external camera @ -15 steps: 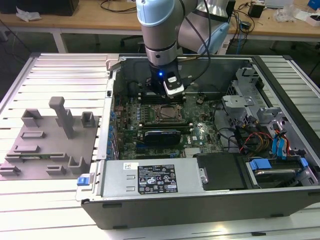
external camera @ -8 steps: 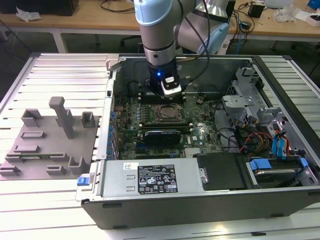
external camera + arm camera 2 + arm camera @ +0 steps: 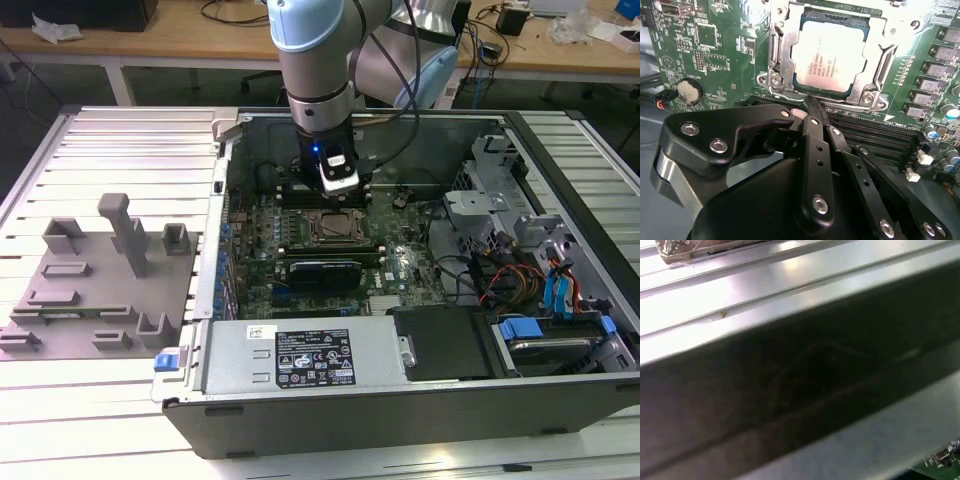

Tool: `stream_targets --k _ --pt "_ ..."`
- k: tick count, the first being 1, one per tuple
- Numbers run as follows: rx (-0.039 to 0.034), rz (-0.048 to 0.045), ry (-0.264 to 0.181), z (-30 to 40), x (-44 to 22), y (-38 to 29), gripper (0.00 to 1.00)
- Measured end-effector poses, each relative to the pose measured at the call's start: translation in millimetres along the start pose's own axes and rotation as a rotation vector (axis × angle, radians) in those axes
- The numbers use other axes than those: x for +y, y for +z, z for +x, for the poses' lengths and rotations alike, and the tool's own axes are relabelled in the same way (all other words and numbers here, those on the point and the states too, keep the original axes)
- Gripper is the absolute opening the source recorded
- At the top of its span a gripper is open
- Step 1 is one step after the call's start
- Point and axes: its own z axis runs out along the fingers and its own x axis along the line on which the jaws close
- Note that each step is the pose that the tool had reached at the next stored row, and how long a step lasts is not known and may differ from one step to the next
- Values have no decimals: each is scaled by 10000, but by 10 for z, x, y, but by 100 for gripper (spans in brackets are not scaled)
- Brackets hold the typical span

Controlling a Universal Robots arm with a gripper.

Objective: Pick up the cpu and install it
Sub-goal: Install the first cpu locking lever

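Note:
The cpu point(image 3: 827, 57), a flat silvery-grey square chip, lies inside the black socket with its metal frame point(image 3: 879, 65) on the green motherboard point(image 3: 715, 45). In the exterior view the cpu point(image 3: 336, 229) sits in the middle of the board inside the open computer case point(image 3: 400, 400). My gripper point(image 3: 811, 106) hangs just beside the socket's edge, over the memory slots, with its black fingers point(image 3: 816, 150) drawn together to a point and nothing between them. The exterior view shows the gripper point(image 3: 338, 192) just behind the socket.
A grey fixture plate point(image 3: 100, 290) with upright holders lies on the slatted table at the exterior view's left. Drive bays and cables point(image 3: 520, 270) fill the case's right side. A labelled power supply point(image 3: 310, 357) runs along the front. The case wall point(image 3: 790, 390) looms close in the first wrist view.

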Motion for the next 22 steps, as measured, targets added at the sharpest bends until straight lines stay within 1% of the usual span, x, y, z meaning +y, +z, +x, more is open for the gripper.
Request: stream_targets --k 2,5,7,10,11,16,19,22 --pt "-16 20 112 -2 1 3 11" --pt "-22 31 167 -17 7 9 11" --pt "-24 33 182 -39 16 16 11" --pt "-22 24 200 -102 41 37 11" --pt "-18 25 203 -113 45 40 11" --pt "-18 10 205 -117 47 43 11" --pt "-22 1 205 -122 52 18 11" --pt "-18 10 204 -134 60 -57 11"
